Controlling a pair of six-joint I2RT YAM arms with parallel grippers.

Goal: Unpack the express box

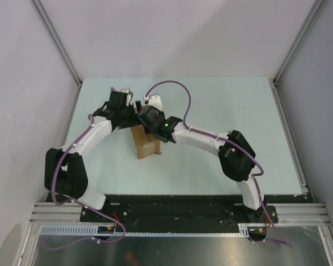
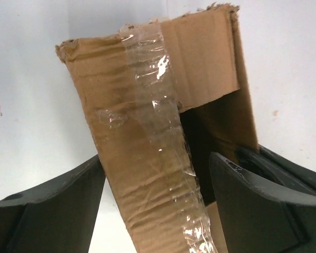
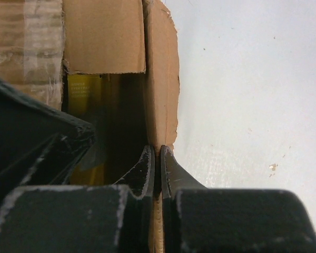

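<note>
The express box (image 1: 146, 145), a brown cardboard carton, stands mid-table under both wrists. In the left wrist view a raised flap (image 2: 131, 132) with clear tape runs between my left gripper's (image 2: 157, 158) fingers, which stand wide apart and do not pinch it; the gripper is open. My right gripper (image 3: 158, 150) is shut on the thin edge of a side wall of the box (image 3: 160, 79). Inside the open box a slim yellow package (image 3: 84, 92) shows in shadow. From above, both grippers (image 1: 132, 115) (image 1: 150, 133) are mostly hidden by their wrists.
The pale table (image 1: 238, 111) is bounded by grey side walls and aluminium posts (image 1: 61, 50). A purple cable (image 1: 177, 88) loops above the right arm. The arm bases sit on a black rail (image 1: 172, 208) at the near edge.
</note>
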